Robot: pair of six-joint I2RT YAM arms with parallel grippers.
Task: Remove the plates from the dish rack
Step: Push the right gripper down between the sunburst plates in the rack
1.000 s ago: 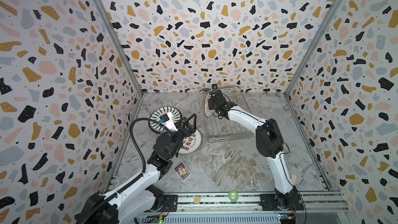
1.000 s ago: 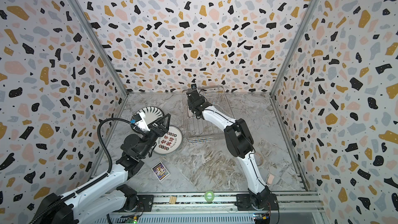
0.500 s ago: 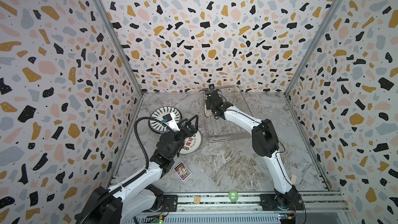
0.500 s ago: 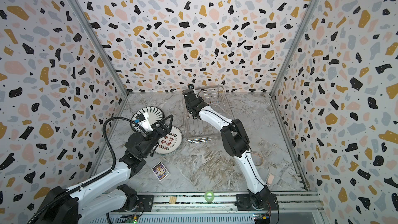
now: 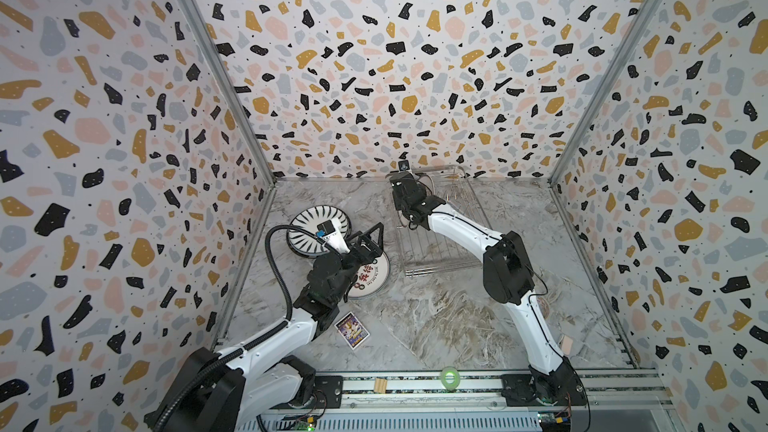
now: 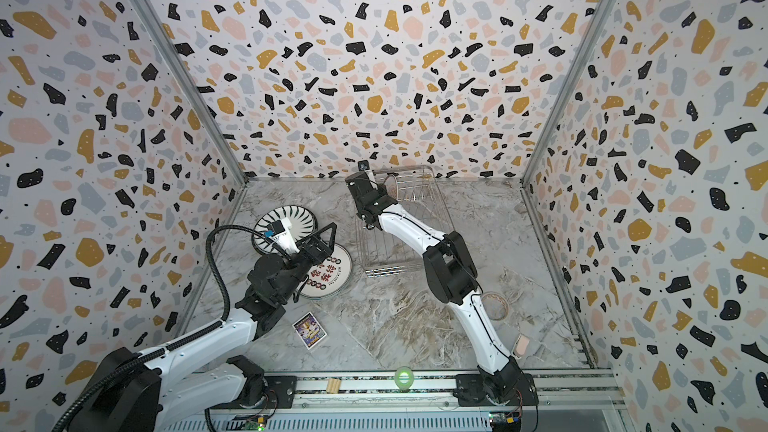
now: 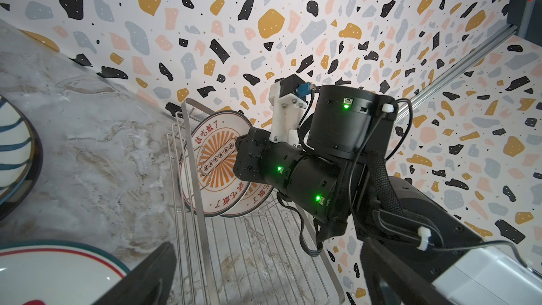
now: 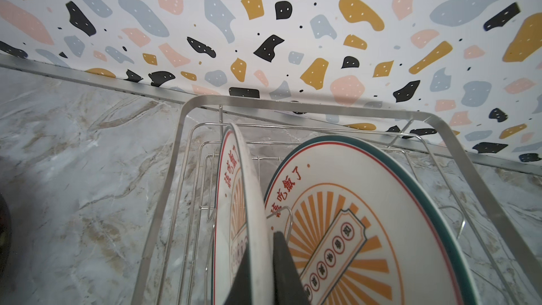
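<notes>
Two out: striped plate (image 5: 305, 222) and red-character plate (image 5: 370, 280), flat on table (image 5: 457, 326) beside dish rack (image 5: 436, 251); two sunburst plates (image 8: 366, 215) left upright at far end, with right gripper (image 8: 261, 259) clenched on one rim, left gripper (image 5: 368, 236) spread empty.

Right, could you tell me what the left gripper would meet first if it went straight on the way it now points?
Probably the dish rack: the open left gripper points at its near side rail. If it passes above that rail, which depth leaves unclear, the right arm's wrist comes next.
</notes>
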